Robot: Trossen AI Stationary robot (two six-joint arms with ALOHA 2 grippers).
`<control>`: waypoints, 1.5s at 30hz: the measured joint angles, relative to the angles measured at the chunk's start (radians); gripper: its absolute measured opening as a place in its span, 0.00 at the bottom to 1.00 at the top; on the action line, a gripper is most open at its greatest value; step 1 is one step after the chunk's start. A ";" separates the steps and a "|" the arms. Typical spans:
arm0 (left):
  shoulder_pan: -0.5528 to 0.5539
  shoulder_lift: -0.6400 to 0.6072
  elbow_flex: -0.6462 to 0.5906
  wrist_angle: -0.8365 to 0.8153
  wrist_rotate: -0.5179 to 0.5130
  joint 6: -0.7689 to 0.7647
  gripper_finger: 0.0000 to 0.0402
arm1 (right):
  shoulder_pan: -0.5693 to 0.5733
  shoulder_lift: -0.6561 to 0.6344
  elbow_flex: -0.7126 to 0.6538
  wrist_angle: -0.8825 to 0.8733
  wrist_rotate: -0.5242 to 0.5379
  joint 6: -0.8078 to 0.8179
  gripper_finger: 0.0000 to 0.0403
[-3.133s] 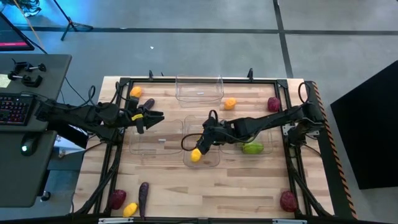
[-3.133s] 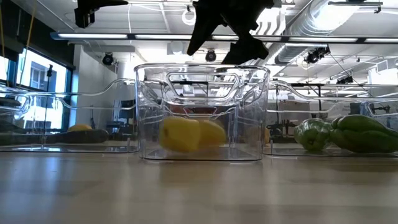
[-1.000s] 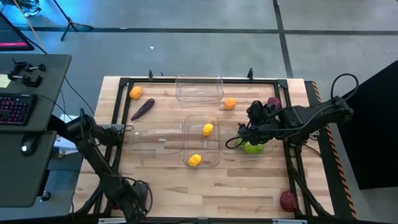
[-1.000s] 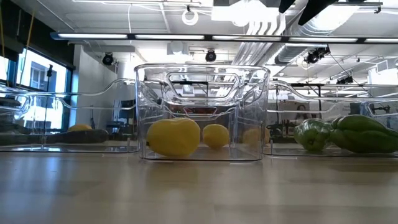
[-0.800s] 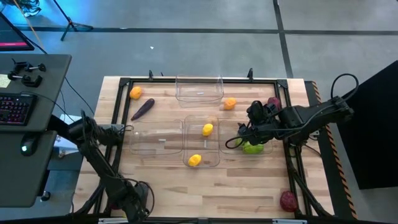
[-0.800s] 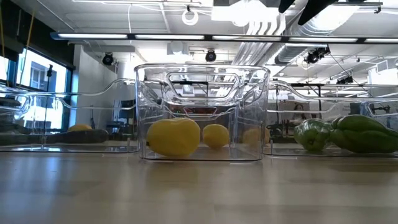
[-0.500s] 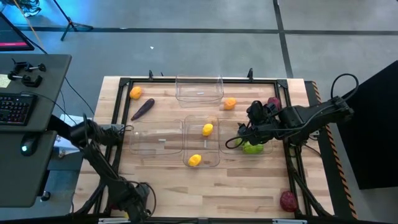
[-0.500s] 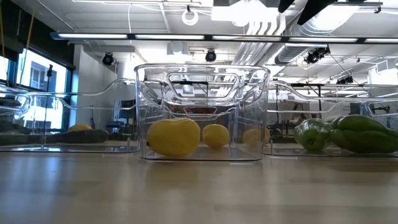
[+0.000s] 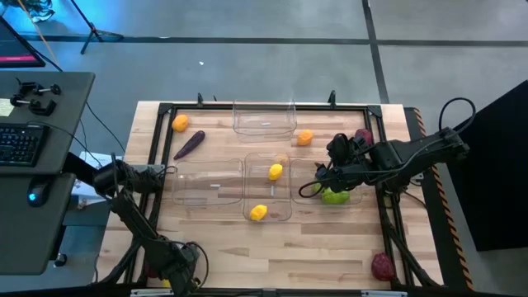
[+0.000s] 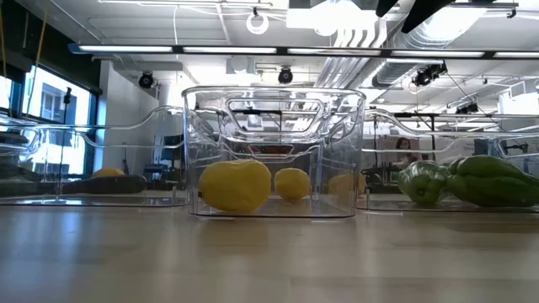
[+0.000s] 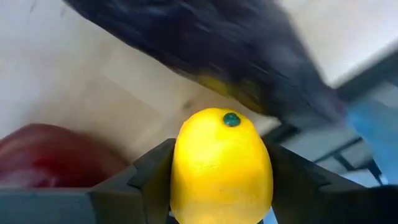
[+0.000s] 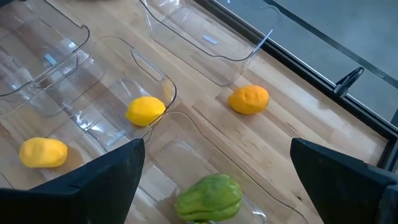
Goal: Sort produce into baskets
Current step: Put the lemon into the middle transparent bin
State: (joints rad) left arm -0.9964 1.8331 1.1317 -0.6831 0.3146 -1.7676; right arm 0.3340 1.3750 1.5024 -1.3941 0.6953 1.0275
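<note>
One lemon [image 11: 221, 163], smooth bright yellow with a green stem dot, is clenched between the fingers of the left tool [image 11: 217, 186] at the surface's near-left corner, with a dark red round piece [image 11: 56, 155] just beside that tool. Under the spread-open right tool [image 12: 217, 186]: two lemons [image 12: 145, 110] in one clear bin [image 9: 268, 188], two green ridged pieces [image 12: 208, 196] in the next bin [image 12: 186, 168]; one orange piece [image 12: 249, 99] on the surface [image 9: 330, 247] beyond.

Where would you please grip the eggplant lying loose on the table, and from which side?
Grip the eggplant across its narrow mid-body, pincer descending from above. It lies flat and diagonal on bare wood, clear of the bins, so set the fingers crosswise to its long axis.
</note>
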 joint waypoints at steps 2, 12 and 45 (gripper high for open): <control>0.001 -0.041 0.007 -0.001 0.002 0.044 0.43 | 0.000 0.000 0.000 0.000 0.000 0.000 0.97; 0.061 -0.431 0.017 -0.011 -0.305 0.194 0.44 | 0.000 0.000 0.000 0.000 0.004 0.003 0.97; 0.853 -0.236 0.017 0.417 -0.482 0.989 0.53 | 0.000 0.000 0.000 0.031 0.050 0.028 0.97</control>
State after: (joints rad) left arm -0.1432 1.5967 1.1484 -0.2665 -0.1671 -0.7789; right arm 0.3336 1.3754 1.5024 -1.3636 0.7452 1.0554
